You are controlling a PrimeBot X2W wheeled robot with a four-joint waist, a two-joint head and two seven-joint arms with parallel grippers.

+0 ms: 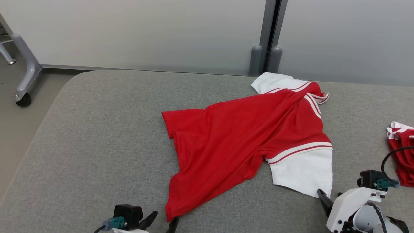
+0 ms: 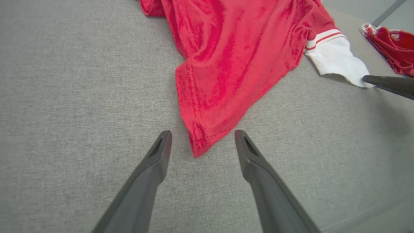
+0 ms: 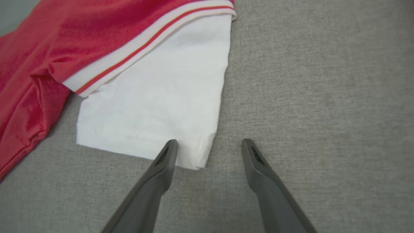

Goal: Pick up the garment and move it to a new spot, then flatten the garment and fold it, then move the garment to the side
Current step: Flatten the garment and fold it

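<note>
- The left tool (image 2: 203, 132) is wide open and empty. The red hem corner (image 2: 198, 147) of the shirt (image 1: 233, 136) lies right between its two fingers, level with the tips.
- The right tool (image 3: 211, 141) is open just as wide and also holds nothing. The corner of the white sleeve (image 3: 155, 106) sits against the finger nearer the shirt, and most of the gap between the fingers is over bare grey desk (image 3: 323, 97).
- From where I stand, the right side looks the shakier one. If it closes as it is, the fingers may nip only the very edge of the sleeve, which could slide out on the lift.
- The left tool could catch just the top layer of the shirt, so the cloth would hang twisted.
- Fingers pressed down hard might dig into the soft desk covering and pinch it along with the cloth.
- If one side holds and the other misses, the shirt would likely drag and bunch rather than rise evenly.
- A second red garment (image 1: 402, 155) lies well off to the right tool's outer side, and a wide swing that way could snag it.
</note>
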